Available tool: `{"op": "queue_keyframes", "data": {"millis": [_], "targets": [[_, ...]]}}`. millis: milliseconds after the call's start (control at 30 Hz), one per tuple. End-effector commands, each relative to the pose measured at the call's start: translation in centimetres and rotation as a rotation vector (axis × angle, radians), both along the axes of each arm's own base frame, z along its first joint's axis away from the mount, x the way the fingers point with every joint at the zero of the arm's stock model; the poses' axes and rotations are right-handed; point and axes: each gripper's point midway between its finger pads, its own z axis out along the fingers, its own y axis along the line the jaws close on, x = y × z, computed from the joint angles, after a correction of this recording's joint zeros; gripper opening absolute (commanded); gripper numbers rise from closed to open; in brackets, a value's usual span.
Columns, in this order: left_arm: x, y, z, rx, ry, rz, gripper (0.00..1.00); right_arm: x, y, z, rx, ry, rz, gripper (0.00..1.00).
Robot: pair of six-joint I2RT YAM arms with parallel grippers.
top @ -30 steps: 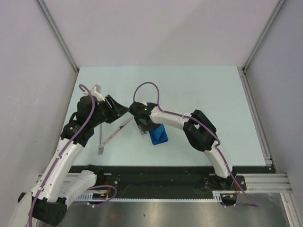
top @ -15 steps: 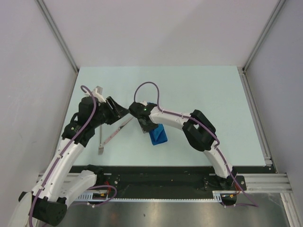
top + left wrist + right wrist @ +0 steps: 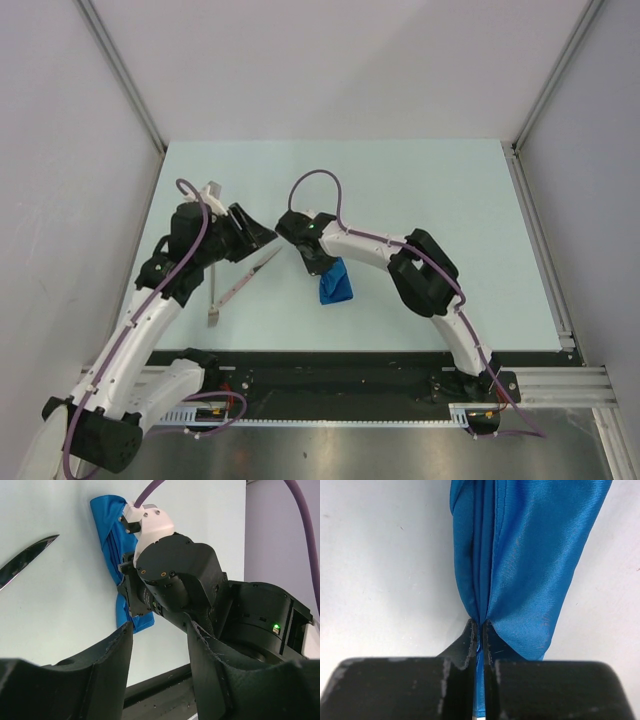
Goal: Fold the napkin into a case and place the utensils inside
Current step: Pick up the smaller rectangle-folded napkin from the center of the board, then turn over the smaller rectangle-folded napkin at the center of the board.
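The right gripper (image 3: 480,628) pinches a napkin (image 3: 525,555) fold. The left gripper (image 3: 160,629) hangs parted just left, seemingly empty

Over the last second the right gripper (image 3: 480,626) has closed. Its jaws stood apart before and now meet on a gathered fold of the napkin (image 3: 530,555), pinching the cloth tight. Seen from above, this gripper has also edged a little toward the far side of the tabletop (image 3: 420,180), and the napkin has shifted slightly with it. The blue cloth now looks a touch narrower and more bunched than before, though the right arm hides much of it, so this is uncertain. The left gripper (image 3: 258,229) has drifted slightly rightward, and its wrist has moved the same way.
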Motion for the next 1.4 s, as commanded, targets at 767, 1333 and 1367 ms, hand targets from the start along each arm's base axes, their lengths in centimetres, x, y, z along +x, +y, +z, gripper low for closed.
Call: {"op": "queue_keyframes", "data": {"millis": [767, 1333, 1367], "targets": [[2.1, -2.3, -2.1, -0.018, -0.017, -0.117, 0.52, 1.4, -3.2, 8.0, 1.135, 0.126, -0.327, 0.00], [4.9, -14.9, -8.7, -0.032, 0.088, -0.424, 0.46, -2.8, -14.6, 2.3, 0.931, 0.122, -0.423, 0.52], [5.1, -16.2, -8.7, -0.059, 0.080, -0.461, 0.44, -3.7, -16.1, 1.4, 0.835, 0.118, -0.413, 0.54]]}}
